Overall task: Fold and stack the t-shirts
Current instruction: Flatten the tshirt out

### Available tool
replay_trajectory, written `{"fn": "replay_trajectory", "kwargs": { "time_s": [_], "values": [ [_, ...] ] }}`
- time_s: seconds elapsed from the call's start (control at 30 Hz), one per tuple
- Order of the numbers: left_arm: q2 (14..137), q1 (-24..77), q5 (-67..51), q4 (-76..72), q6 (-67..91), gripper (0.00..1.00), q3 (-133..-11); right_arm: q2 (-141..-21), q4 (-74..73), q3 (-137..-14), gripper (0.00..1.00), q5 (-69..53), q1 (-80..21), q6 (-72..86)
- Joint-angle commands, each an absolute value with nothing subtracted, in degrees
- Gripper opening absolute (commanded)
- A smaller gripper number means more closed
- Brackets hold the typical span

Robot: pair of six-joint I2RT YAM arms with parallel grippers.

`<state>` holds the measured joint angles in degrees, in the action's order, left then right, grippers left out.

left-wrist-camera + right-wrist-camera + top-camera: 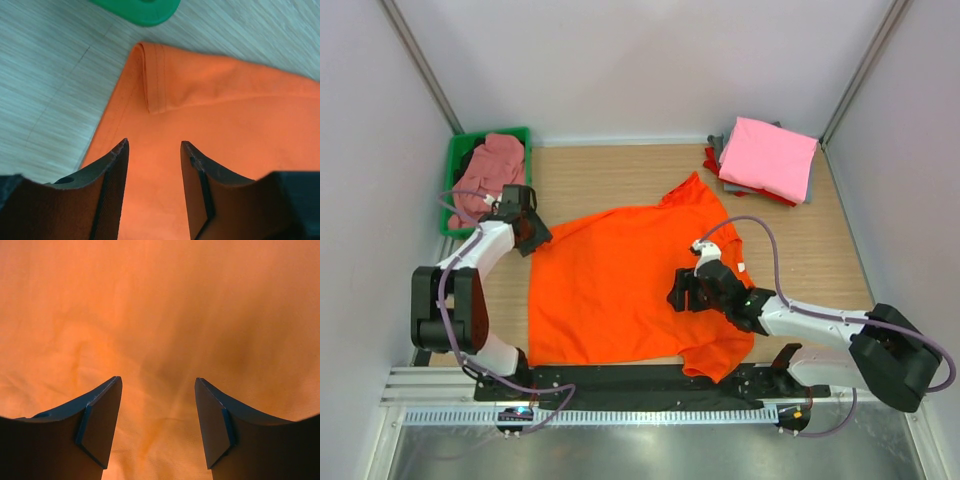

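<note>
A bright orange t-shirt lies spread flat across the middle of the table. My left gripper hovers low over its back-left hem corner, jaws apart, with flat orange cloth showing in the gap and the folded hem just ahead of the left gripper. My right gripper is over the shirt's right middle; in the right wrist view it stands open above smooth orange cloth, pinching nothing. A pink t-shirt tops a folded stack at the back right, over grey and red ones.
A green bin stands at the back left with a dusty-pink shirt bundled in it; the bin's rim shows just beyond the hem corner. White walls close in the table on three sides.
</note>
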<state>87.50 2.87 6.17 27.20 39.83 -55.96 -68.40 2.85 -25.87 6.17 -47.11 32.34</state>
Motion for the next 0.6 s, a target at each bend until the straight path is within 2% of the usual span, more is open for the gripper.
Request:
{"fn": "replay_trajectory", "kwargs": {
  "time_s": [0.0,0.47,0.57],
  "values": [
    [89.0,3.3,10.0,20.8,41.8,0.46,-57.9,-64.1,16.7,-21.7,0.66,5.4,-47.1,33.1],
    [97.6,5.6,13.8,16.4,42.8,0.43,-59.1,-62.4,21.0,-18.9,0.68,3.2,-47.1,33.0],
    [98.1,5.6,14.2,15.7,42.7,0.40,-58.9,-62.5,21.2,-18.8,0.68,3.1,-47.1,33.0]
  ]
}}
